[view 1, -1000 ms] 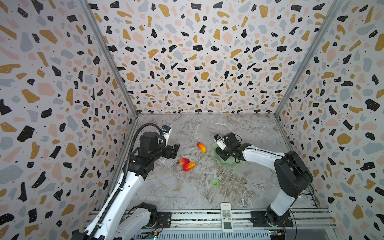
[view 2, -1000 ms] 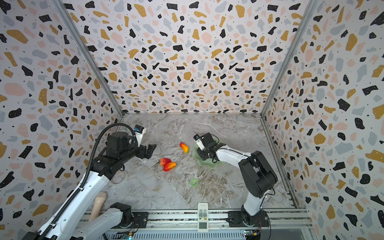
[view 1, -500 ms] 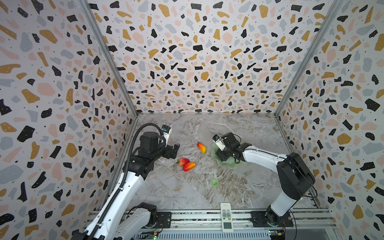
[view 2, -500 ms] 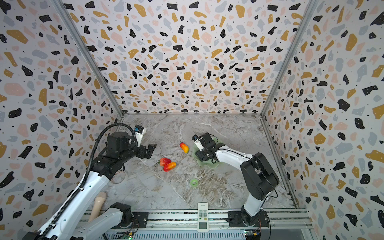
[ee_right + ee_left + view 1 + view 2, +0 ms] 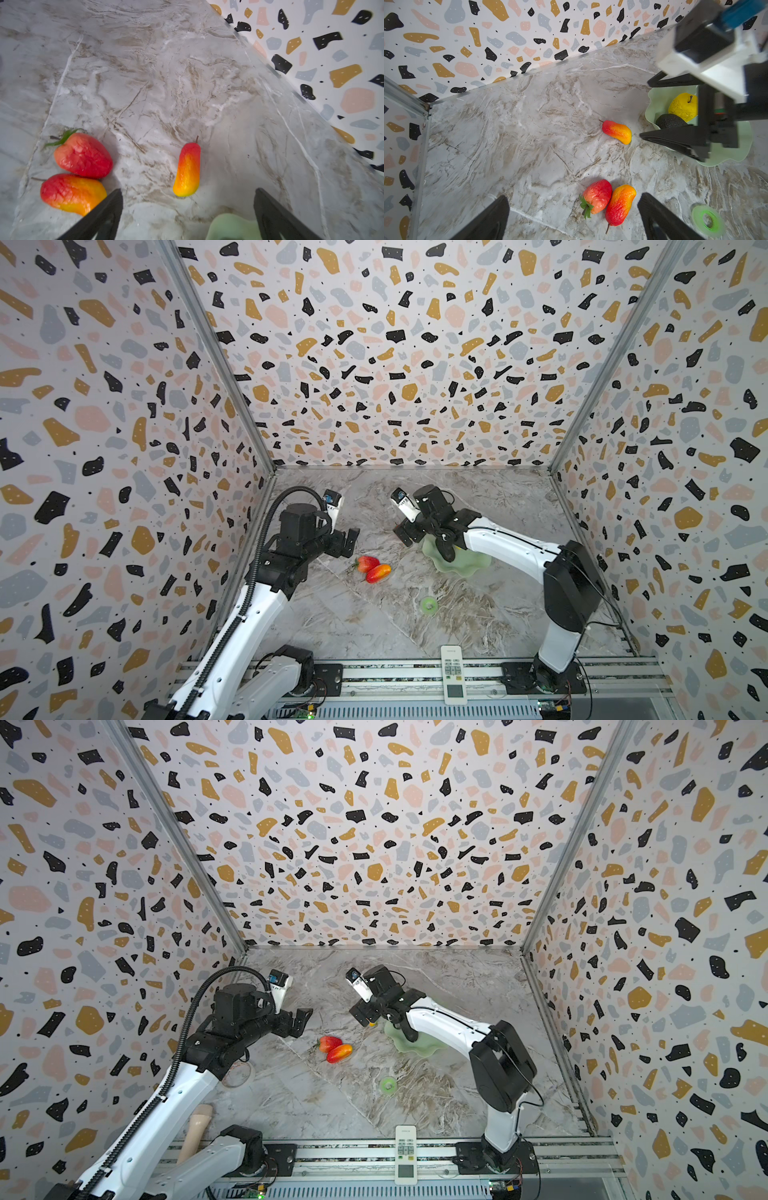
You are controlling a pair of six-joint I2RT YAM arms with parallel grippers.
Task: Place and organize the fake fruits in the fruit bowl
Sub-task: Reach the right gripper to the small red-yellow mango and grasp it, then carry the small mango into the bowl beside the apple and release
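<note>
Spread wide, empty: left gripper [image 5: 573, 195], right gripper [image 5: 188, 189]. In pale mint scalloped bowl [image 5: 741, 149]: lumpy yellow fruit [image 5: 683, 107], blackish oval fruit [image 5: 669, 121]. Outside, red strawberry [image 5: 597, 196] touches 1 red-orange elongated fruit [image 5: 619, 204]; 2nd elongated fruit [image 5: 616, 132] just beside bowl.

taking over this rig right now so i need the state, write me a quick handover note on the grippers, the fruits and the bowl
Left gripper: open, empty, hanging above the strawberry and a long red-orange fruit, which lie touching on the table.
Right gripper: open, empty, at the bowl rim, close above the other long fruit, which lies on the table just outside the bowl.
Done: yellow fruit and dark oval fruit sit in the bowl.
Left: three fruits still to go in, then arrange them.
</note>
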